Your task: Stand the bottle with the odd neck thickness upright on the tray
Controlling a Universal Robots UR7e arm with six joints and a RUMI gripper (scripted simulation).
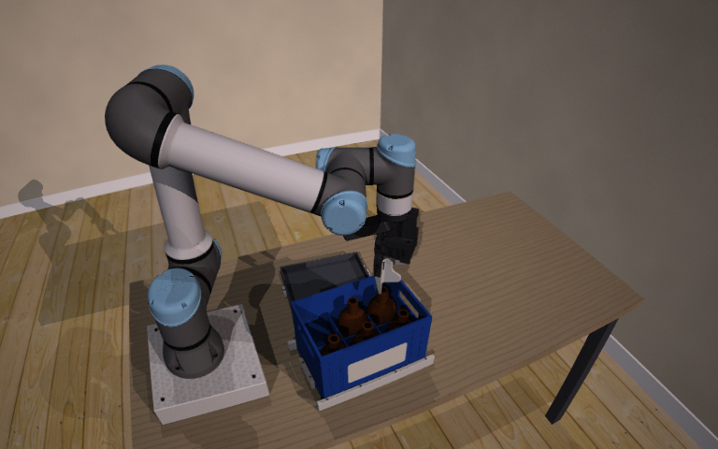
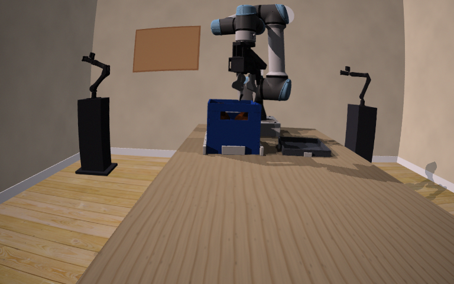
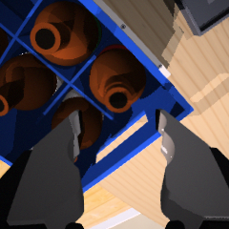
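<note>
At my left, the left finger [image 3: 52, 176] reaches over the shoulder of one amber bottle [image 1: 399, 321] [image 3: 91, 125], while another amber bottle [image 1: 351, 320] [image 3: 72, 29] stands beyond that fingertip. Between my two tips, and slightly ahead of their line in the wrist view, comes the mouth of the end-cell amber bottle [image 1: 381, 308] [image 3: 119, 72], upright in the blue bottle crate [image 1: 418, 345] [image 2: 234, 134] [image 3: 167, 98]. My gripper [image 1: 380, 291] [image 2: 247, 99] [image 3: 118, 111] is spread, with nothing pinched. I judge this bottle my candidate, though I can't tell whether its neck is the odd one. Its long axis runs down away from my tips, so I'd centre on it and sink straight, keeping the right finger [image 3: 191, 176] off the crate wall. Farther out past that right fingertip lies the dark shallow tray [image 1: 323, 281] [image 2: 305, 147] [image 3: 206, 19], where the odd bottle belongs.
</note>
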